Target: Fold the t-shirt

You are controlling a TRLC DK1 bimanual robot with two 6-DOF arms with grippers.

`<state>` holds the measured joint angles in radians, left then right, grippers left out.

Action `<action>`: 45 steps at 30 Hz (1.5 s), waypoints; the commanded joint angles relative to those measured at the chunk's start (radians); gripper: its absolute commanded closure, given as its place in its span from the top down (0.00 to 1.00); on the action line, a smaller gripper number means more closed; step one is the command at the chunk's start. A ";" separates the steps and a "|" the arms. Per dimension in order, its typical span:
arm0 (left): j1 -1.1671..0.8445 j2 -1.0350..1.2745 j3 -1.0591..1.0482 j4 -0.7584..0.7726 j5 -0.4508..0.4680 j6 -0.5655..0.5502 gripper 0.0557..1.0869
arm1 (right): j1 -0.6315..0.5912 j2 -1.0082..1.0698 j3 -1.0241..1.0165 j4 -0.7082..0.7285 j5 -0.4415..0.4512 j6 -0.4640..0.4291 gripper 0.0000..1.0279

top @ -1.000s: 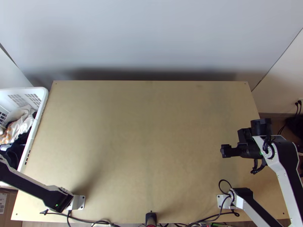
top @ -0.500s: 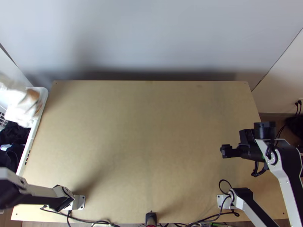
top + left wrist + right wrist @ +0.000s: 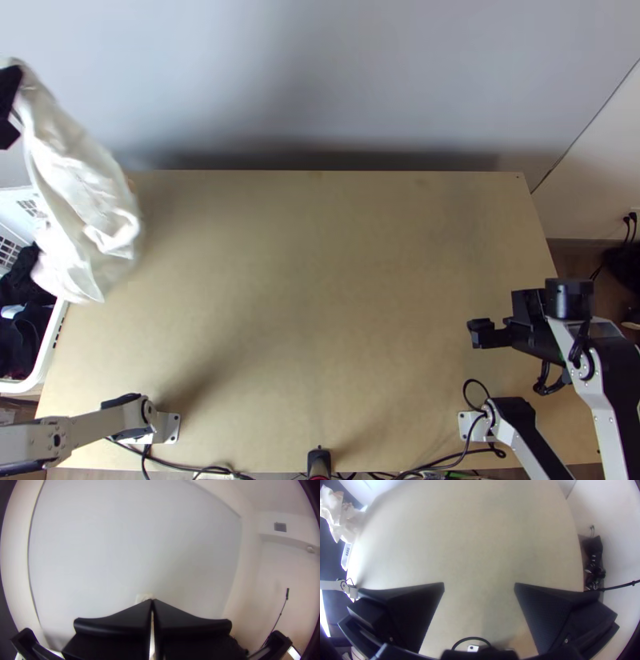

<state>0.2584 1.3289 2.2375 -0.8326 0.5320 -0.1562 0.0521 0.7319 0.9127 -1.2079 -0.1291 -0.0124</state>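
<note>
left gripper [image 3: 8,100], closed, is pinching the hanging white t-shirt [image 3: 84,192]; right gripper [image 3: 480,333] is gaping wide, holding nothing

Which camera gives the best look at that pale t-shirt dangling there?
The top view: the t-shirt hangs large in it, bunched, its loose folds plain to see. The left wrist view has small pale bits around the left gripper's fingertips. The right wrist view catches it smaller, farther off, near the picture's edge.

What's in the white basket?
Dark clothes, with a small pale piece among them. The hanging white t-shirt hides part of the basket, and anything under the top clothes is covered.
</note>
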 commanded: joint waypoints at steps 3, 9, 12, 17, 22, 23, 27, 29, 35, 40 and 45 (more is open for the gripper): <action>-0.369 -0.013 0.054 -0.053 -0.012 -0.085 0.03 | -0.001 -0.060 -0.040 -0.002 -0.001 -0.001 0.95; -0.584 0.023 0.056 -0.049 -0.040 -0.105 0.03 | -0.001 -0.065 -0.034 -0.004 0.000 -0.003 0.95; -0.671 0.046 0.056 -0.048 -0.049 -0.128 0.03 | -0.009 -0.071 -0.031 -0.010 0.000 -0.001 0.95; -0.795 0.078 0.053 -0.049 -0.050 -0.137 0.03 | -0.028 -0.098 -0.029 -0.010 -0.001 -0.001 0.95; -0.855 0.110 0.025 -0.051 -0.052 -0.134 0.03 | -0.047 -0.118 -0.018 0.010 -0.001 -0.009 0.95; -0.869 0.121 0.020 -0.051 -0.053 -0.132 0.03 | -0.049 -0.118 -0.011 0.015 -0.003 -0.011 0.95; -0.943 0.171 0.011 -0.051 -0.053 -0.126 0.03 | -0.054 -0.117 0.009 0.050 -0.009 -0.011 0.95; -0.987 0.208 -0.004 -0.045 -0.053 -0.117 0.03 | -0.047 -0.118 0.012 0.056 -0.014 -0.015 0.95; -1.131 0.391 0.065 0.006 -0.056 -0.115 0.03 | -0.023 -0.121 0.025 0.057 -0.018 -0.017 0.95; -1.252 0.529 0.106 0.032 -0.070 -0.115 0.03 | 0.012 -0.118 0.025 0.079 -0.021 -0.015 0.95; -1.315 0.598 0.108 0.046 -0.079 -0.098 0.06 | 0.043 -0.098 0.037 0.102 -0.027 -0.015 0.95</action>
<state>-0.9520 1.8061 2.3219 -0.8135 0.4618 -0.2691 0.0570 0.6167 0.9363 -1.1301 -0.1505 -0.0277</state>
